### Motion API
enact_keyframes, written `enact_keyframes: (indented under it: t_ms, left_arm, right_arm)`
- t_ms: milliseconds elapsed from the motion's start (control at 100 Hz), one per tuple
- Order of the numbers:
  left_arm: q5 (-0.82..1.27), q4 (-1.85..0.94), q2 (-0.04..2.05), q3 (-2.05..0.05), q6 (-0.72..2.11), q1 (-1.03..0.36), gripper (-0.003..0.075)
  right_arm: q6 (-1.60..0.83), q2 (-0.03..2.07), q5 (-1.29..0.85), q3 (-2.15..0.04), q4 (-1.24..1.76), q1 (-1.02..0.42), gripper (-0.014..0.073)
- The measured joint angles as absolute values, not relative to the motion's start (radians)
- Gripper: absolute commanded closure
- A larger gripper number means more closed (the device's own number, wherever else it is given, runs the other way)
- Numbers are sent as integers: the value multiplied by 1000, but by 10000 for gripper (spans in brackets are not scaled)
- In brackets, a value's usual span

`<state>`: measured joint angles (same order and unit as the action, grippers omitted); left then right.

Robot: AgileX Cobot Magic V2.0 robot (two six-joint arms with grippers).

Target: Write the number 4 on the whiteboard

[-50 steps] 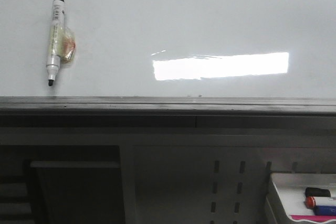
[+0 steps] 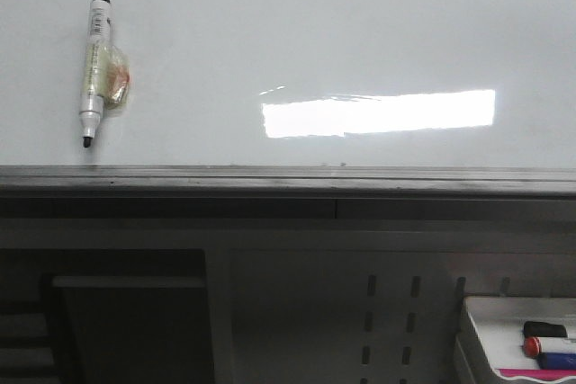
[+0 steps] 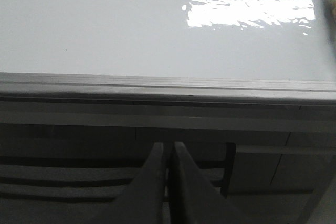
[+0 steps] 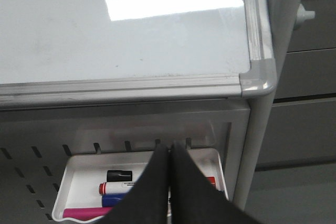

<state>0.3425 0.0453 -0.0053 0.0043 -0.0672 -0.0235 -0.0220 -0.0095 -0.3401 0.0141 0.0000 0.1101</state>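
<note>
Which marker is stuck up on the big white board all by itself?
The black-tipped marker with the white barrel, on the whiteboard at its left side, tip pointing down. The other markers, red, blue and black-capped, lie together in the small white tray below.

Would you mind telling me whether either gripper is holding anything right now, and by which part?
Nothing is held: the left gripper and right gripper are both shut and empty.

closed right claw [image 4: 169,153] above tray [image 4: 79,169] of markers [image 4: 119,188].
</note>
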Motion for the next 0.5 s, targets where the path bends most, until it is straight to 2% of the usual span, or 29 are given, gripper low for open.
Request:
enact_keyframes:
  t_ms: [500]
  left_arm:
    - [342, 61, -5, 4, -67, -24, 741]
  right_arm:
    - [-22, -10, -340, 14, 0, 110, 658]
